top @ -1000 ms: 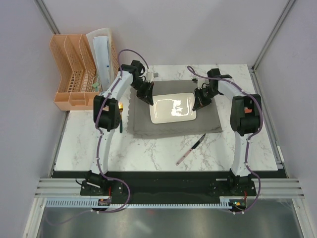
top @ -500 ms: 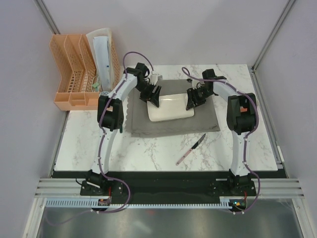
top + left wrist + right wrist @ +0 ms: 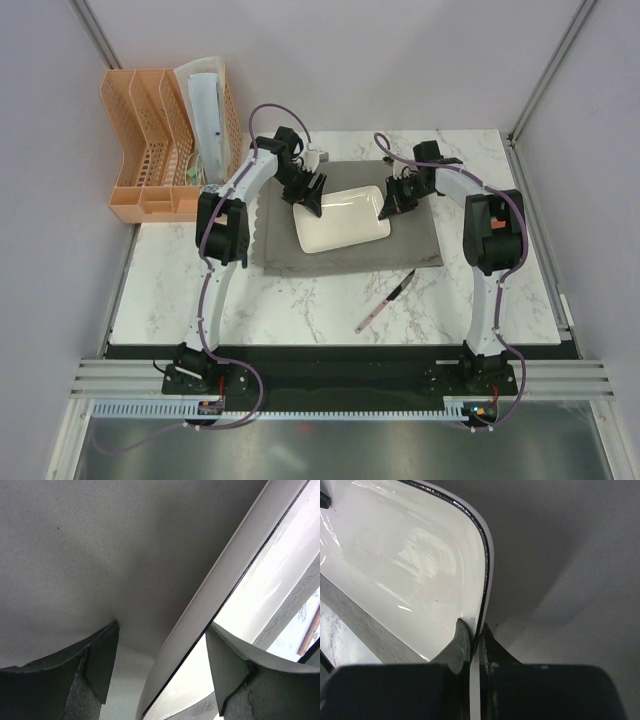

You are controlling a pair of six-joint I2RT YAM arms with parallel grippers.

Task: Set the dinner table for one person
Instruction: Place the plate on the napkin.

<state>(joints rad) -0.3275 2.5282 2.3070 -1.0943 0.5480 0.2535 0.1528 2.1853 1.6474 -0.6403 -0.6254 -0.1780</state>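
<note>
Finds left gripper (image 3: 309,194) newly spread wide astride the white rectangular plate (image 3: 342,220), right gripper (image 3: 386,204) pinching the opposite rim, plate now skewed on the grey placemat (image 3: 415,250) mid dinner table (image 3: 180,290) (knife (image 3: 385,302) waiting nearer), suggesting placement nearly done.

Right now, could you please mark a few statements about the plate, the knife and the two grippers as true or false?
1. The right gripper is shut on the rim of the plate. True.
2. The left gripper is clamped on the plate. False: its jaws stand open, one on either side of the plate's edge.
3. The knife lies on the placemat. False: it lies on the bare table, nearer the arm bases than the placemat.
4. Seen from above, the plate lies within the placemat's outline. True.
</note>
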